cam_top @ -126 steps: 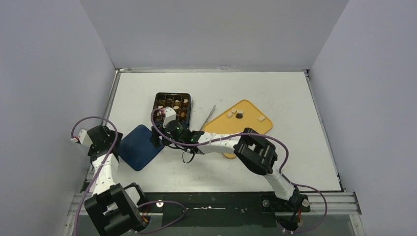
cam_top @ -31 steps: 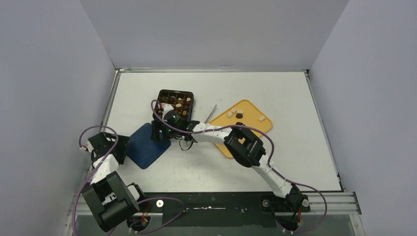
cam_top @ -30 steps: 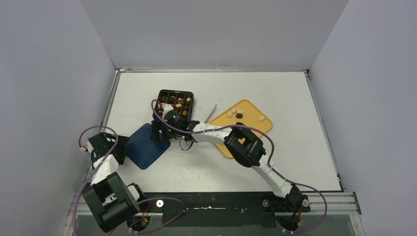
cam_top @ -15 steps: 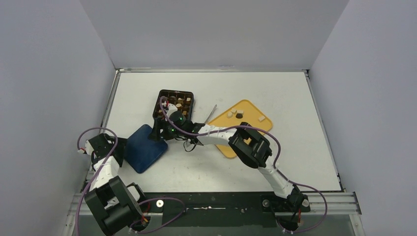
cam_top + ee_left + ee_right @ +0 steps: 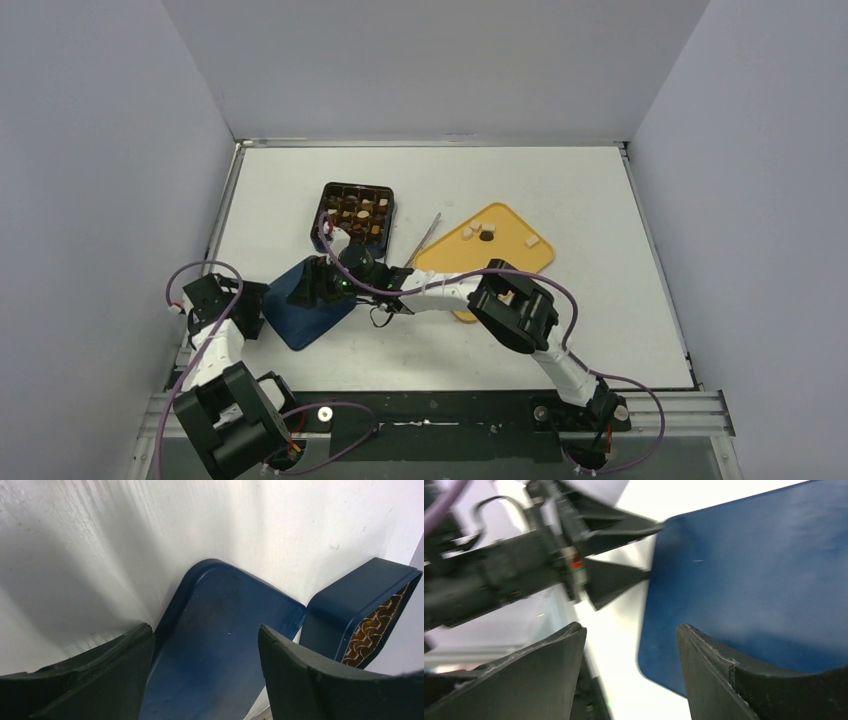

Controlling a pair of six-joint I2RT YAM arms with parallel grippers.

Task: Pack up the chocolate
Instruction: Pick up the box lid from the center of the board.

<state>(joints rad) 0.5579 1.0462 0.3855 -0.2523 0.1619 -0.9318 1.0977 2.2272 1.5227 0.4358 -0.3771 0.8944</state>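
Brown and cream chocolate (image 5: 355, 210) fills the compartments of a black box (image 5: 382, 193). A few more pieces (image 5: 468, 232) lie on the yellow tray (image 5: 505, 262). A dark blue lid (image 5: 318, 315) (image 5: 220, 645) (image 5: 754, 585) lies near the left front. My left gripper (image 5: 256, 308) (image 5: 202, 632) is open at the lid's left edge, with the lid running between its fingers. My right gripper (image 5: 306, 286) (image 5: 631, 640) is open low over the lid's left part. Both of its fingers are above the lid.
Long metal tongs (image 5: 422, 238) lie between the box and the yellow tray. The box shows in the left wrist view as a blue-sided shell (image 5: 357, 607) just right of the lid. A side wall rises close behind the left arm.
My right gripper has swung from beside the box down and left over the lid, its jaws narrowing a little. The lid has shifted slightly, and the left gripper has come in closer to it.
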